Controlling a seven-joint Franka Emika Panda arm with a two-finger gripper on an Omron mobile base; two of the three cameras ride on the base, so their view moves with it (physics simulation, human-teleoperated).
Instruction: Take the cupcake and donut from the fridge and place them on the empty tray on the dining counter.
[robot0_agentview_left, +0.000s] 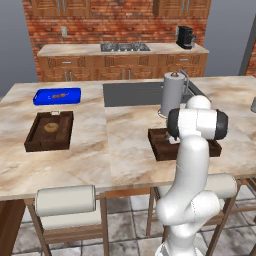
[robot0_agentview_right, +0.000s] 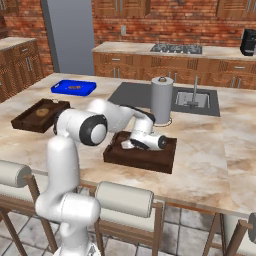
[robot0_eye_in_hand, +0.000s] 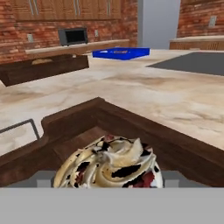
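My gripper (robot0_agentview_right: 125, 145) is low inside the dark brown wooden tray (robot0_agentview_right: 145, 161) on the dining counter (robot0_agentview_right: 210, 150). In the hand view the cupcake (robot0_eye_in_hand: 109, 166), swirled cream and dark brown, sits between the fingers of my gripper (robot0_eye_in_hand: 108, 180) and touches both, just above the tray floor. The tray's raised rim (robot0_eye_in_hand: 144, 127) runs right behind it. In the left base view my arm hides most of the tray (robot0_agentview_left: 159, 150). The donut is out of view. A tall grey panel (robot0_agentview_right: 70, 35) stands behind the counter; I cannot tell whether it is the fridge.
A paper towel roll (robot0_agentview_right: 161, 100) stands just behind the tray, beside the sink (robot0_agentview_right: 195, 98). To the left lie a brown tray with a tan item (robot0_agentview_left: 50, 130) and a bright blue tray (robot0_agentview_left: 57, 96). Cushioned stools (robot0_agentview_left: 65, 200) line the near edge.
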